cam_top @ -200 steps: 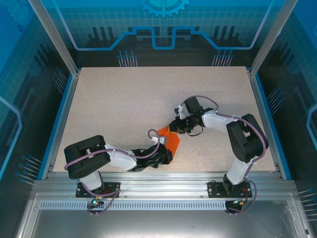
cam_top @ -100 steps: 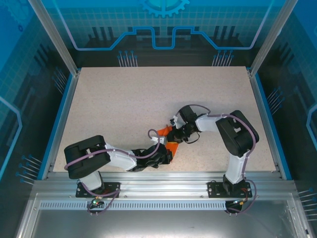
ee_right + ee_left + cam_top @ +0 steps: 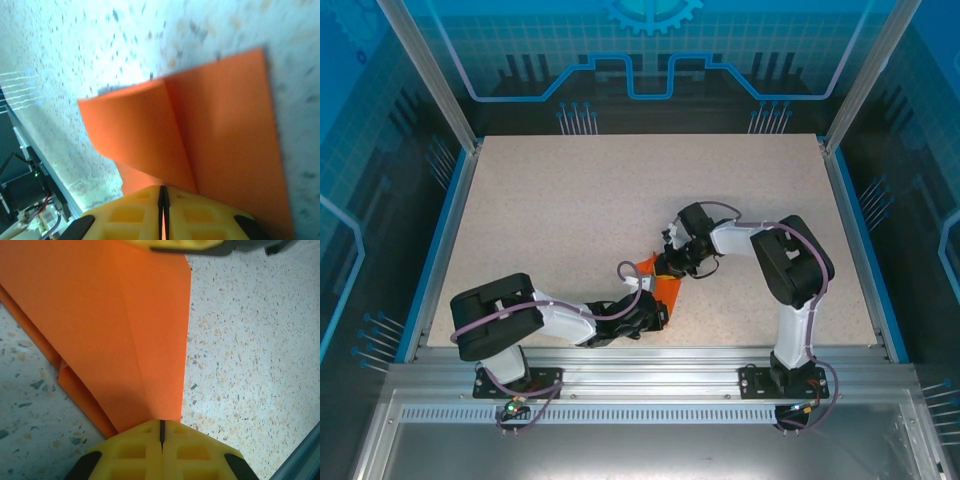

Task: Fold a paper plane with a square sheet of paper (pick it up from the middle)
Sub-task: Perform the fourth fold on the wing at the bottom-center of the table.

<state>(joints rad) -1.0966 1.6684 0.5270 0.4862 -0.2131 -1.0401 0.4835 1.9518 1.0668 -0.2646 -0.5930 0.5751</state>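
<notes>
Gripping the folded orange paper (image 3: 125, 330) with the left fingers (image 3: 172, 437), shut tight — and reaching for its curled flap with the right fingers (image 3: 172, 200), slightly open, on the surface (image 3: 250, 340).

One square sheet of paper (image 3: 125, 330) — two claws (image 3: 161, 427) (image 3: 162, 192).

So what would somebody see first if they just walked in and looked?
The bright orange paper, folded into a pointy shape, pops out near the front middle of the speckled table. The left hand pinches one end of it and the right hand reaches for the other, only the left shut tight on it.
</notes>
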